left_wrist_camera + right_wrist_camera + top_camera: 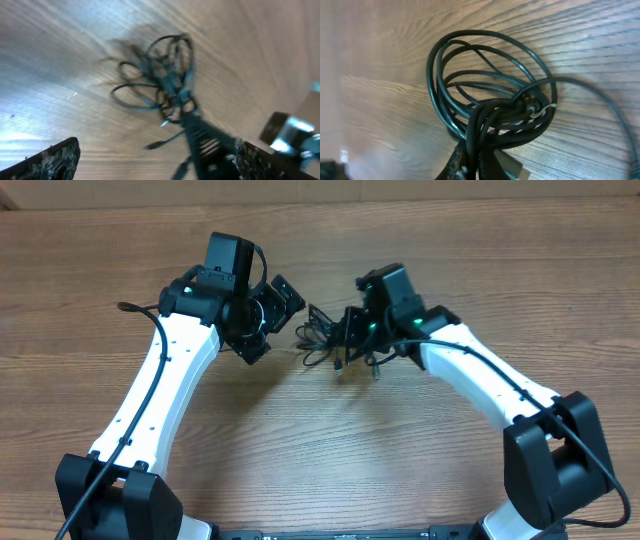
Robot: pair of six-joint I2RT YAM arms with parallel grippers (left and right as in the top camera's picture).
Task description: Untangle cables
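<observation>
Surface: wooden table point(320, 470), pale brown with a clear lengthwise grain; its near edge is hidden behind the arm bases.
Cables: the cables point(322, 340) are a knot of thin, glossy black cords in overlapping round loops. They sit about midway between the left and right edges of the table, nearer its far edge than the arm bases.
Hard to make out: the left wrist view is smeared, so the cables point(165, 85) read as dark loops with one pale tip. I cannot tell where one cord ends and the other begins.
Cut off: in the right wrist view the cables point(490, 90) run out of the bottom edge, bunched tight, with a pale flat plug end among them.
Right gripper: the right gripper point(347, 330) is clamped on the bundle, and loose strands trail from it toward the near edge.
Left gripper: the left gripper point(272, 322) is spread wide just beside the knot and is not touching it. Its dark, scuffed fingers point(50, 160) show only at the bottom corners.
</observation>
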